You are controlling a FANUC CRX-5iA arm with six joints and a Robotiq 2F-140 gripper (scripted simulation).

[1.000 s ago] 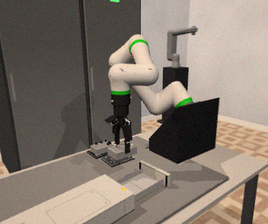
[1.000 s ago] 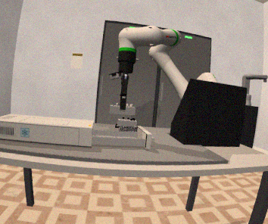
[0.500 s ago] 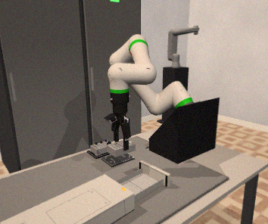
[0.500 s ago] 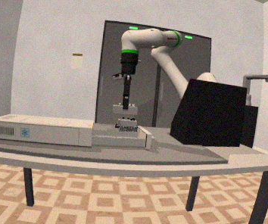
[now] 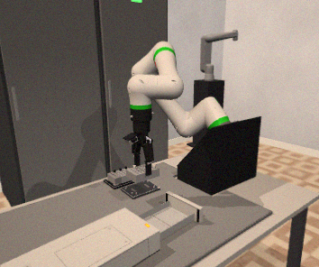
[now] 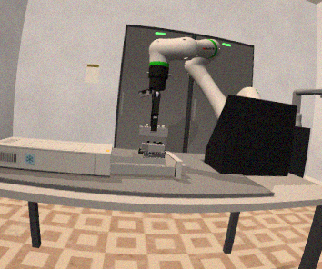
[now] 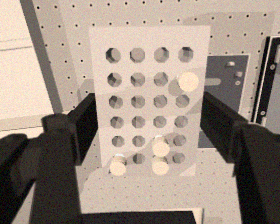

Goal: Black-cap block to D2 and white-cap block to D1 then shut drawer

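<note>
My gripper is shut on the white-capped block, a grey block with rows of bores; several pale caps stand up in it. It hangs level above the deck, near D1 and D2. The black-capped block sits on D2 at the back; its seating is too small to judge. D1 is a bare dark plate with small locators. The cooler COLD has its drawer open and empty. Its lamp glows yellow.
A big black slanted housing stands on the table right of the drawer, in front of the arm's base. The drawer's upright front with its handle rises between COLD and that housing. Tall dark cabinets stand behind the table.
</note>
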